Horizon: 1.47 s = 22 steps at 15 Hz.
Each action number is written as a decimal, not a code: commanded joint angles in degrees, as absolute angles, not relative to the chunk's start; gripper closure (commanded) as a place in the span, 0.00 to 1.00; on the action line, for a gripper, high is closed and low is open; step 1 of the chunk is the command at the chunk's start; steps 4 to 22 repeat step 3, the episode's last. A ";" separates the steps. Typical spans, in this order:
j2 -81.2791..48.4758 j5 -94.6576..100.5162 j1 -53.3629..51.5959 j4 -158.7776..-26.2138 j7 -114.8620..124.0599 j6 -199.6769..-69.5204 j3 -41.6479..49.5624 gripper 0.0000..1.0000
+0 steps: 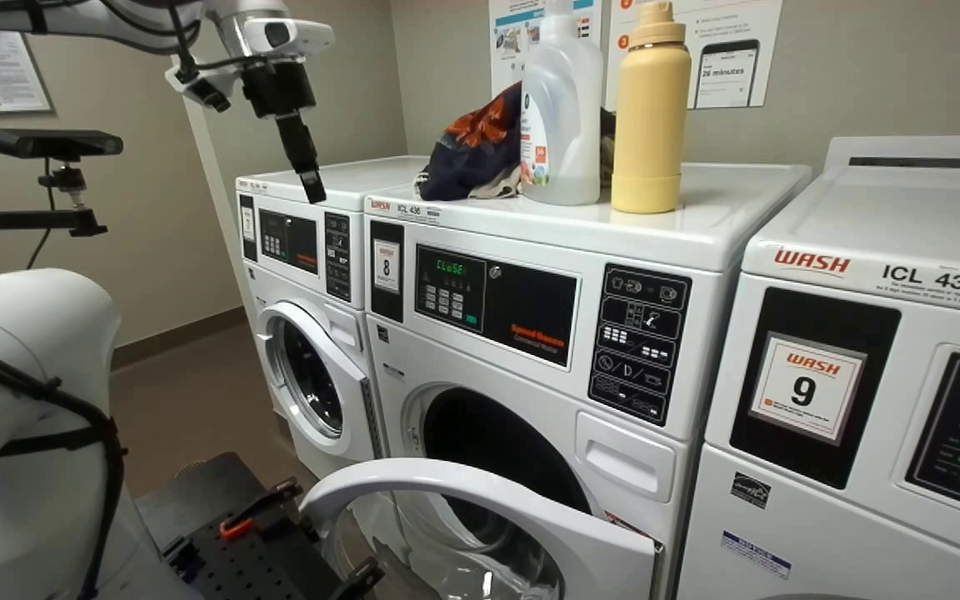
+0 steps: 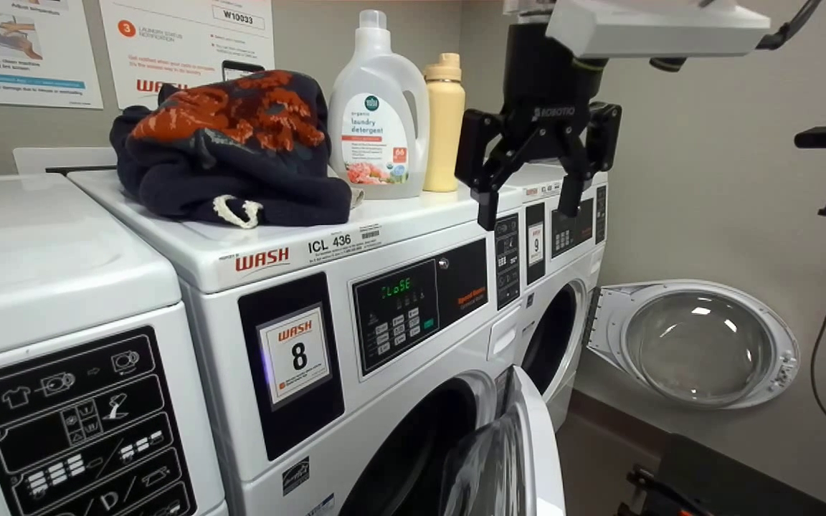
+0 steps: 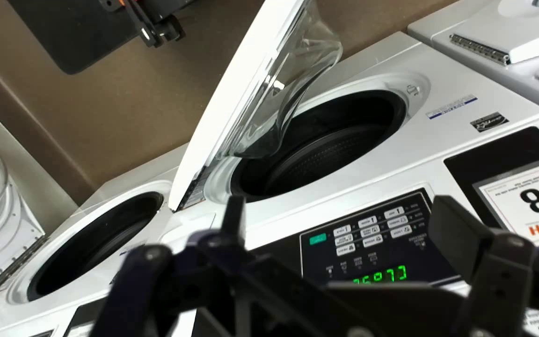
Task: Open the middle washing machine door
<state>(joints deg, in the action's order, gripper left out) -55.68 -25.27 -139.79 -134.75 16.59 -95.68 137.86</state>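
Observation:
The middle washing machine (image 1: 459,362) is a white front-loader with an "8" sticker and a lit green display. It also shows in an exterior view (image 2: 377,401) and the wrist view (image 3: 438,140). Its round white-rimmed door (image 1: 605,546) stands swung out, with the dark drum opening exposed. The door also shows in an exterior view (image 2: 540,459) and the wrist view (image 3: 232,89). My gripper (image 2: 528,204) is open and empty. It hangs high in front of the machines. In the wrist view its fingers (image 3: 339,217) frame the control panel.
A detergent bottle (image 1: 563,125), a yellow bottle (image 1: 651,125) and a dark garment (image 2: 241,143) sit on the middle machine. Machine 9 (image 1: 805,387) stands beside it; its door (image 2: 786,351) is open in an exterior view. A left-hand machine's door (image 1: 351,408) is ajar.

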 commanded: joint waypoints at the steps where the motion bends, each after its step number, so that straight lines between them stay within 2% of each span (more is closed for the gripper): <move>1: -59.27 -27.75 -135.00 -131.80 12.05 -92.33 138.86 0.00; 22: -60.17 -28.57 -133.25 -131.12 10.62 -92.23 138.75 0.00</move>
